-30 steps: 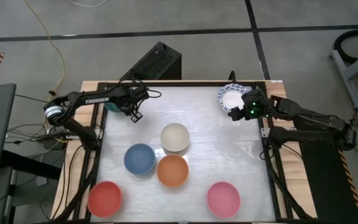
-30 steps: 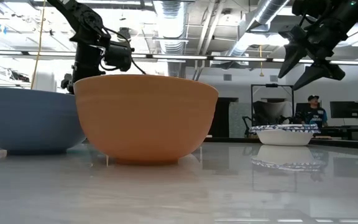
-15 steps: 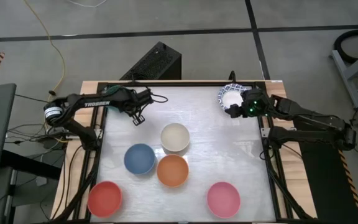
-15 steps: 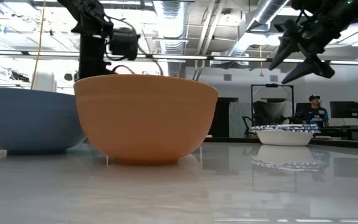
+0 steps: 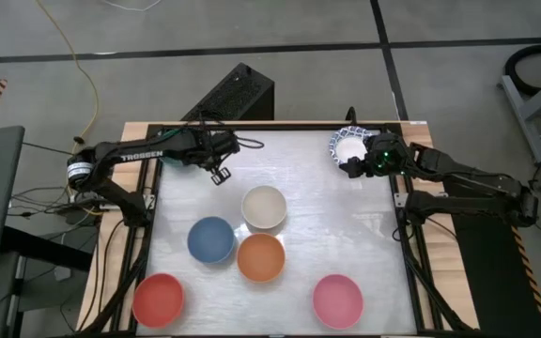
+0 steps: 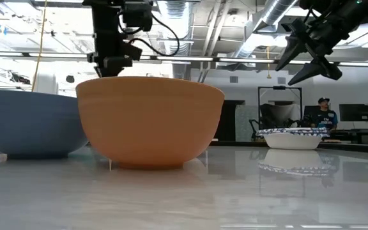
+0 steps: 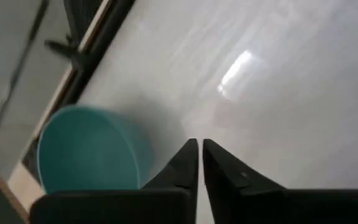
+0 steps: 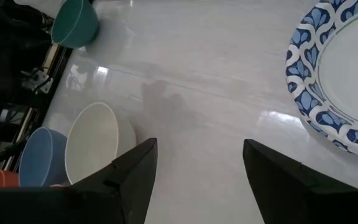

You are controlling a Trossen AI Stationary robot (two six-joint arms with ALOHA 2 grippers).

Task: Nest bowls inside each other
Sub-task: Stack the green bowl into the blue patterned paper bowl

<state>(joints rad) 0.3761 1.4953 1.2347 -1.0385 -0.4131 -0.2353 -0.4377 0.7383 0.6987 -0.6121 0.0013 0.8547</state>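
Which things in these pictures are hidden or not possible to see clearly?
- Teal bowl: in the high view the left arm hides it.
- Patterned white bowls: how many are stacked cannot be told; the right gripper overlaps them in the high view.
- Cream bowl: in the low view the orange bowl hides it.
- Pink bowl: cut by the low view's right edge.
- Left gripper: shut, holds nothing.

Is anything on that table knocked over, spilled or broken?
Nothing stands out. The cream bowl, blue bowl, orange bowl, red bowl and pink bowl all sit upright and unspilled.
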